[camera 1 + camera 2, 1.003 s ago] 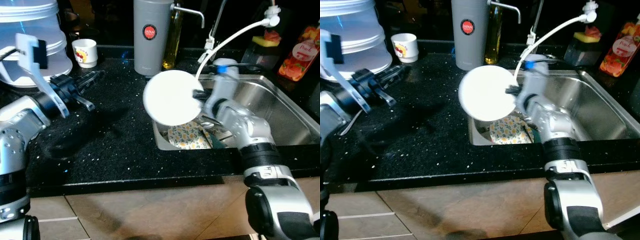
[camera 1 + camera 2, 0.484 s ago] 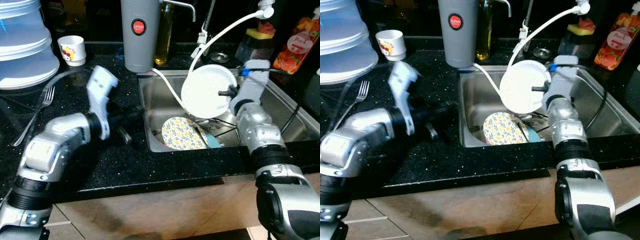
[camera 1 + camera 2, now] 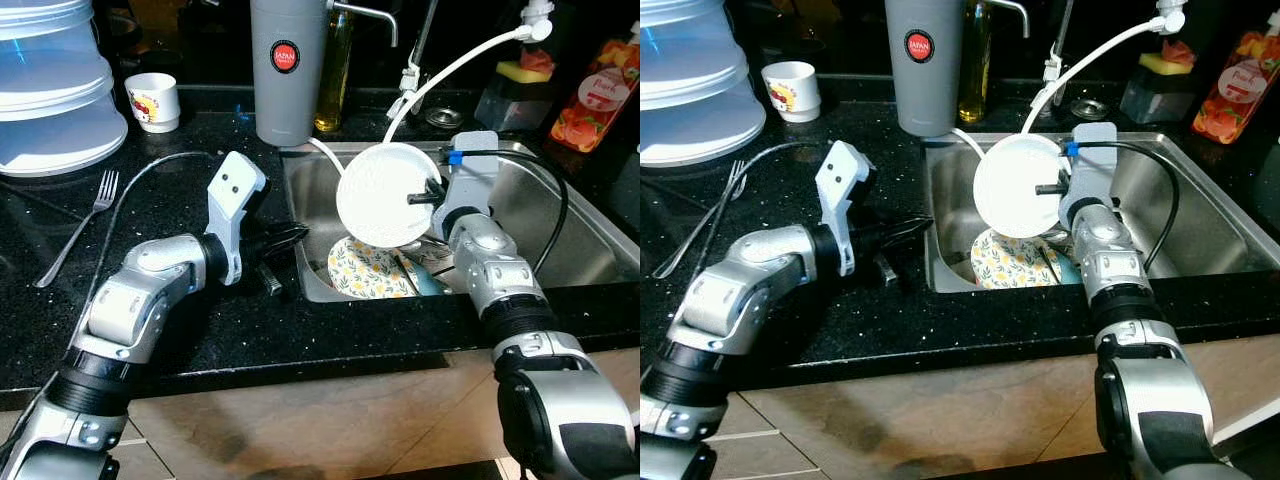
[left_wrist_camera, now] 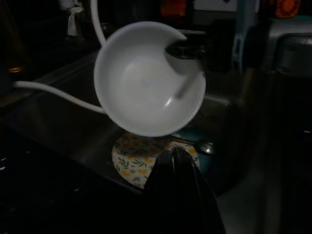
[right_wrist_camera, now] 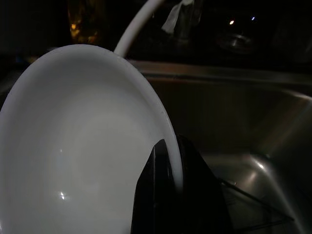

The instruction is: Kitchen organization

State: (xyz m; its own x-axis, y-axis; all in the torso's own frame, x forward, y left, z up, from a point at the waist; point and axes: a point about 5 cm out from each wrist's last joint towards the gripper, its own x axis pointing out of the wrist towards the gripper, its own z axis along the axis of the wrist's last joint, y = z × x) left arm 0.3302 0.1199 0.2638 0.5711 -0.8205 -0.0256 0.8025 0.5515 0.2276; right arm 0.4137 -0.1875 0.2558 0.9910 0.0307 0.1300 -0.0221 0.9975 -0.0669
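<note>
My right gripper (image 3: 421, 196) is shut on the rim of a white bowl (image 3: 385, 195), holding it tilted on edge above the steel sink (image 3: 560, 215). The right wrist view shows the bowl (image 5: 73, 146) close up, its rim pinched between the black fingers (image 5: 163, 195). Under it in the sink lies a floral plate (image 3: 365, 275) beside a teal dish (image 3: 428, 282) and a spoon (image 4: 195, 145). My left gripper (image 3: 285, 239) hovers over the black counter at the sink's left edge, shut and holding nothing, pointing toward the bowl (image 4: 146, 80).
On the black counter (image 3: 200, 330) lie a fork (image 3: 80, 225), a small printed cup (image 3: 155, 100) and stacked clear containers (image 3: 50, 90). A grey flask (image 3: 285, 70) and an oil bottle (image 3: 335, 70) stand behind the sink. A white hose (image 3: 460, 65) arcs over the basin; an orange bottle (image 3: 600, 95) stands at far right.
The right gripper moved the bowl a little further in over the sink. The left arm swung in from the far left to the sink's left edge. The camera also shifted.
</note>
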